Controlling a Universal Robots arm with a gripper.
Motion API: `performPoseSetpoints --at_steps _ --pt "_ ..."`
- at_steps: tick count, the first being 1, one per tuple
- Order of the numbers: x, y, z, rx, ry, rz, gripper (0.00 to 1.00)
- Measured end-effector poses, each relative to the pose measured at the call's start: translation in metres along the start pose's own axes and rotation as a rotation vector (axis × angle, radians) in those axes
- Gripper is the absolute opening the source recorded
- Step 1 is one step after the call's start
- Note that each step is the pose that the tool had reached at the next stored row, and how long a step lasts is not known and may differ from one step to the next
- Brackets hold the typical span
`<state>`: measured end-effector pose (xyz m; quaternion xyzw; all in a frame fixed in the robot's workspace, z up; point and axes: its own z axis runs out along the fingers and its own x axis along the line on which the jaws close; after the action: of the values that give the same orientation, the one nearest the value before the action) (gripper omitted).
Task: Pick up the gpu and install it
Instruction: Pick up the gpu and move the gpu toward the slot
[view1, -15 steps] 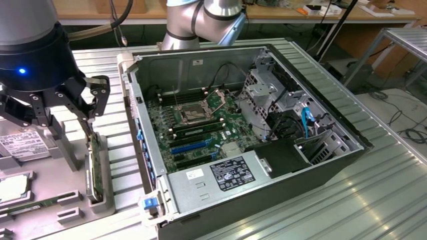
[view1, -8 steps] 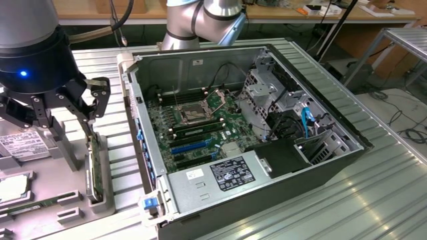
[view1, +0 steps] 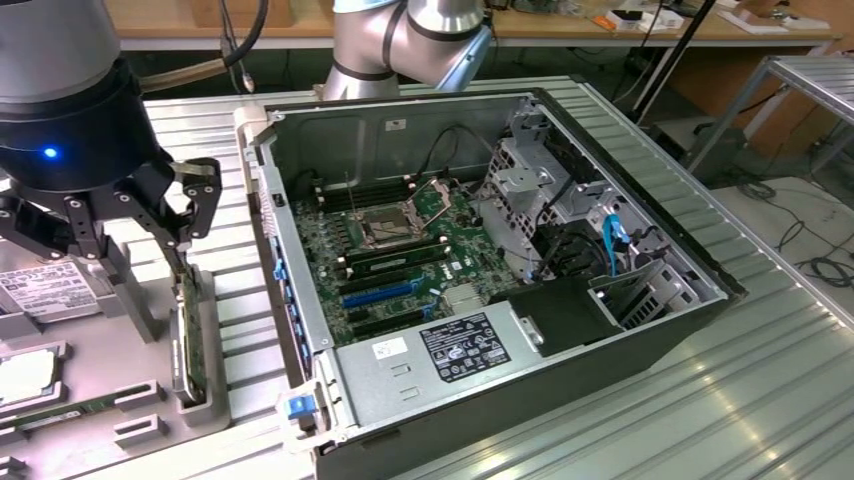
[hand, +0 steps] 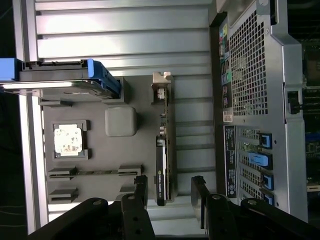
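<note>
Two fingers (hand: 141, 192) of the tool (hand: 169, 181) flank the gpu (hand: 161, 165), spread, in the wrist view; exterior view shows the motherboard (view1: 387, 245).

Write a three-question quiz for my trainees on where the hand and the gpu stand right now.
1. True or false: the gpu is already seated in the computer case.
2. Pick one. The hand is: A) shut on the gpu; B) open, with one finger on each side of the gpu; C) open inside the case.
3. Fill the gap: the gpu stands on edge in a slot of the grey ____ beside the case.

Key: 1 false; 2 B; 3 tray.
</note>
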<state>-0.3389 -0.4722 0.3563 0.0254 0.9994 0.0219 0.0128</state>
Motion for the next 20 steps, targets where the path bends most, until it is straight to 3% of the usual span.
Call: performPoseSetpoints --at_steps 20 --pt "0.0002 -0.0003 0.0063 0.0000 0.0000 0.000 0.48"
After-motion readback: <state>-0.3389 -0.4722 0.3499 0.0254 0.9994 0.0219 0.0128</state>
